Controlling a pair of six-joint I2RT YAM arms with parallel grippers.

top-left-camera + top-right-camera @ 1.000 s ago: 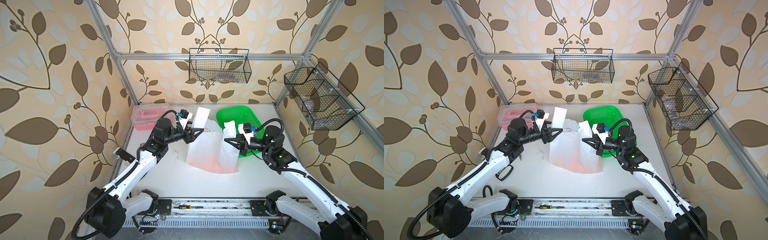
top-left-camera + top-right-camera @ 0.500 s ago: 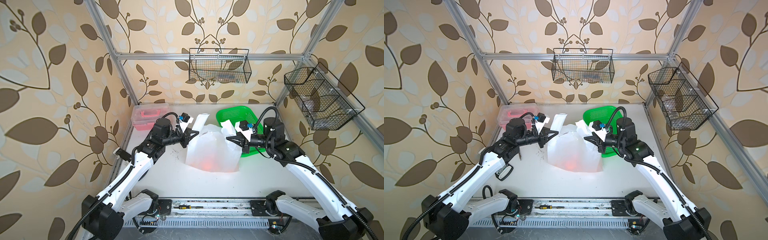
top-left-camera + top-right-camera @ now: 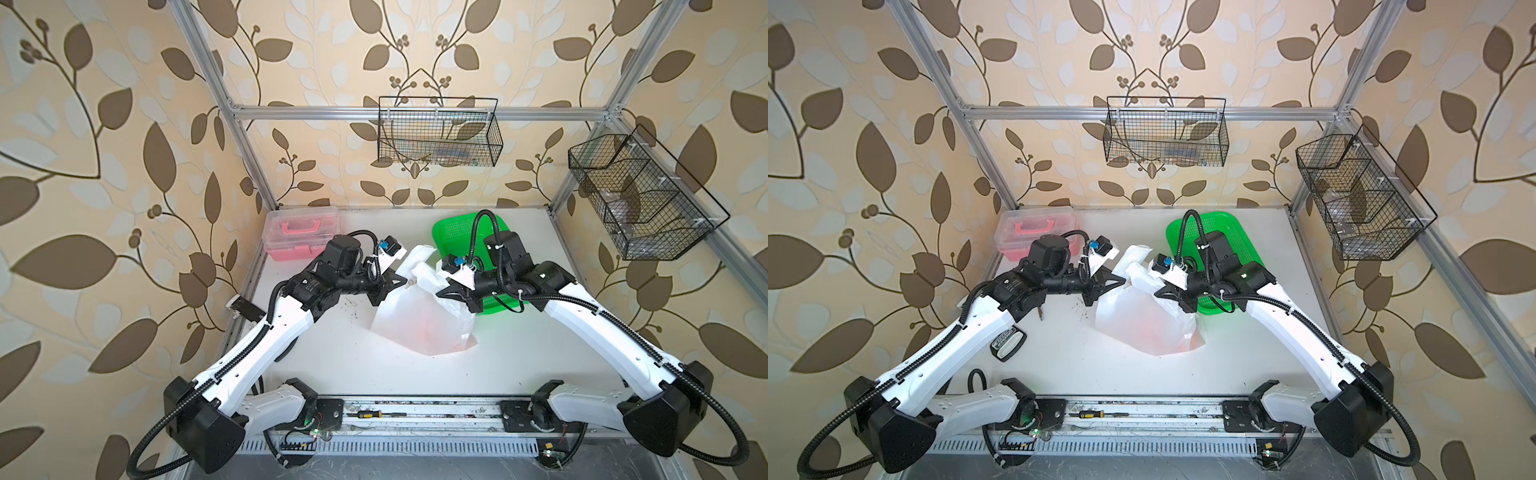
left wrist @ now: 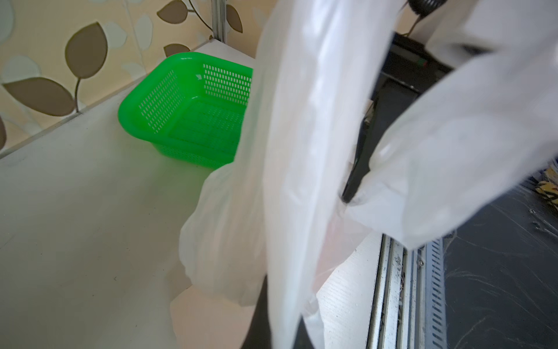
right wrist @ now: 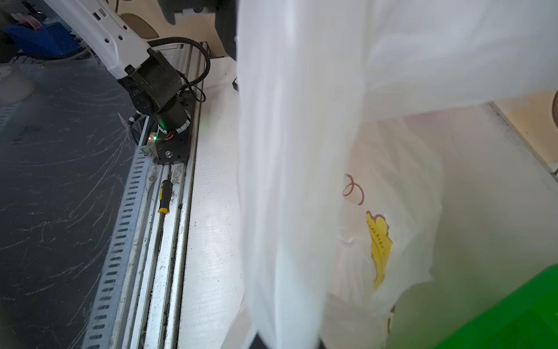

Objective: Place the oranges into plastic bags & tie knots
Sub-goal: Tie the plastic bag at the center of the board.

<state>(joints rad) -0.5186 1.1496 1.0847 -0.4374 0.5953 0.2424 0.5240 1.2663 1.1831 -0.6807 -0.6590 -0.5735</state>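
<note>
Since a second ago the two arms have drawn in toward each other over the bag's mouth. The left hand [image 3: 402,282], which then gaped beside a handle strip, is now pinched shut on it, and the right hand [image 3: 444,292] stays clamped on the other strip. The plastic bag [image 3: 419,322] has sunk from a tall, stretched shape into a lower heap in the middle of the counter [image 3: 353,370], with the green basket [image 3: 457,222] apart from it to the back right. In both wrist views the handle loops [image 4: 302,145] run as pale bands from the camera down to the bag's body. The oranges [image 3: 422,330] show only as an orange-red glow through the film low in the bag, and I cannot count them. The part of the basket that the left wrist view shows is bare, so filling looks finished and the knot is the step in hand, with one loop gathered in each hand. The next move probably calls for crossing the loops and passing one under the other. That likely means one hand letting go and re-pinching thin, slippery film without losing the crossing, while the fruit's weight anchors the bag. A pink box [image 3: 299,232] sits shut at the counter's back left corner. The two wire baskets [image 3: 436,133] hang on the frame above the counter, and their contents are too dim to name.
</note>
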